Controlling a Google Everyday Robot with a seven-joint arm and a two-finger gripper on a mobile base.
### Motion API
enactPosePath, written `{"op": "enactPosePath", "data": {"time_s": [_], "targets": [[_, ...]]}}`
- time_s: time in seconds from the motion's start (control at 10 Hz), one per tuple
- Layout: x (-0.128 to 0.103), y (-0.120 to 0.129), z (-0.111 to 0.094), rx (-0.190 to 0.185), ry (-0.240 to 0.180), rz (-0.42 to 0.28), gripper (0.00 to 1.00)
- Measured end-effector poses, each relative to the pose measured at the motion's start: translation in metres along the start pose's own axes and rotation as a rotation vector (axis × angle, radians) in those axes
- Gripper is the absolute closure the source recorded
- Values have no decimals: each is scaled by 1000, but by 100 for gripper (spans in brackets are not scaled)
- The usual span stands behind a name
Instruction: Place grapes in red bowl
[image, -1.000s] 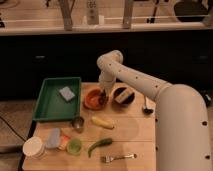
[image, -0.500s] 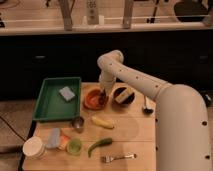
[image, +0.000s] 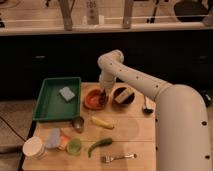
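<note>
The red bowl (image: 86, 99), round, shallow and glossy, sits on the wooden bench (image: 131, 131) between the green tray (image: 49, 108) and a dark bowl (image: 124, 95). The hand (image: 103, 93) hangs low over its right side; whether it grips the grapes I cannot tell. This looks like the placing step: next, release inside the rim, then lift straight up.

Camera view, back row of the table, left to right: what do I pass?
In order: green tray → red bowl → dark bowl → ladle. The gripper hangs over the red bowl's right side, so it gets no slot of its own.
</note>
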Motion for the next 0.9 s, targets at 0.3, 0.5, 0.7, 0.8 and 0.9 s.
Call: {"op": "enactPosePath", "data": {"time_s": [0.3, 0.5, 0.7, 0.8, 0.9], "targets": [[1, 0, 0, 3, -4, 4, 100], [1, 0, 0, 4, -7, 5, 100], [2, 0, -1, 5, -9, 6, 100], [2, 0, -1, 5, -11, 6, 100], [2, -1, -1, 6, -12, 7, 100]]}}
